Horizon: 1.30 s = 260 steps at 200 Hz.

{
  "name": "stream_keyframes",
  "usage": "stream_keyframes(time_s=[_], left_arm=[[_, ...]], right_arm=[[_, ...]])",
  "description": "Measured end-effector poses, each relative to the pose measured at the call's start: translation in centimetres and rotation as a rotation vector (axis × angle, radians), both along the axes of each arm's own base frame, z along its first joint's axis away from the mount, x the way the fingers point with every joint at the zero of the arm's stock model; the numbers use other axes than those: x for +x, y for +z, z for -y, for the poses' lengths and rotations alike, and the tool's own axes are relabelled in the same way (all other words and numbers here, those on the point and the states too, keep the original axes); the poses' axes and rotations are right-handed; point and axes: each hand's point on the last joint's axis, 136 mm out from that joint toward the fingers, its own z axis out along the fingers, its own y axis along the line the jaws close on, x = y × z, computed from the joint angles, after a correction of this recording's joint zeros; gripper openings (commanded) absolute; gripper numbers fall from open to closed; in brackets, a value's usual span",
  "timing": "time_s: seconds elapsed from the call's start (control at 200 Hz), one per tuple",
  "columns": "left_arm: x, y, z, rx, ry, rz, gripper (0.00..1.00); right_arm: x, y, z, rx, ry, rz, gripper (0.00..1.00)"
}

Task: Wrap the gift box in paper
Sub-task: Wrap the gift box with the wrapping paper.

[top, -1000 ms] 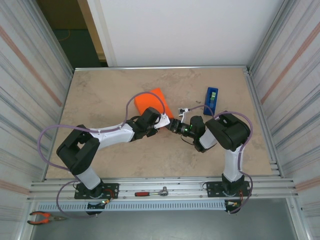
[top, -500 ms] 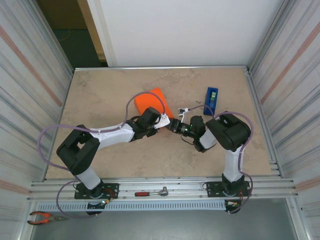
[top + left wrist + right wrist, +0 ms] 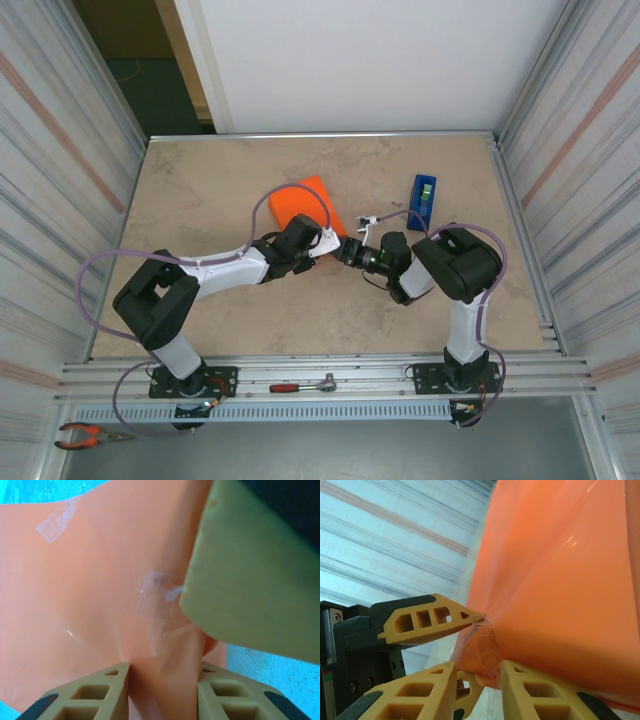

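Change over the last second: almost none; both arms held the same pose at the parcel's near corner in the overhead view.
Item, paper: orange paper (image 3: 303,204) lay as a folded, closed-looking bundle on the table (image 3: 200,190), mid-table, left of the blue tape dispenser (image 3: 422,200) and well apart from it.
Item, gift box: no pink surface showed; judged to be inside the bundle.
Fastenings: two clear tape patches (image 3: 157,600) sat on the paper's upper face, and a further clear strip (image 3: 481,642) at the corner.
Left gripper (image 3: 162,692): narrowly set, pinching a raised ridge of paper, with creases fanning from its fingers.
Right gripper (image 3: 480,682): narrowly set around the taped corner flap; whether it clamped the flap could not be told.
Contact: one left finger (image 3: 427,620) met the same corner from the side, so both grippers worked one spot.
Done, as judged: main faces wrapped and taped.
Left, as judged: this end flap to be pressed flat and fixed; the far end could not be checked.
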Motion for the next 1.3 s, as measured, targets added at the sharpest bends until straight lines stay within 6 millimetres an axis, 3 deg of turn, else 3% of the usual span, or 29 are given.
stream_keyframes(time_s=[0.631, 0.852, 1.002, 1.127, 1.303], left_arm=[[0.0, 0.0, 0.0, 0.001, 0.000, 0.000, 0.31], [0.0, 0.0, 0.0, 0.001, 0.000, -0.001, 0.31], [0.0, 0.0, 0.0, 0.001, 0.000, -0.001, 0.31], [0.0, 0.0, 0.0, 0.001, 0.000, -0.001, 0.31], [-0.1, 0.0, 0.0, 0.001, -0.001, -0.001, 0.31]], right_arm=[[0.1, -0.6, 0.9, -0.013, -0.020, -0.021, 0.32], [-0.7, -0.6, 3.2, -0.031, -0.053, -0.050, 0.32], [-1.1, -0.4, 4.6, -0.037, -0.058, -0.069, 0.15], [-1.7, -0.2, 4.3, -0.037, -0.022, -0.080, 0.01], [-2.5, -0.1, 3.2, -0.050, 0.032, -0.092, 0.00]])
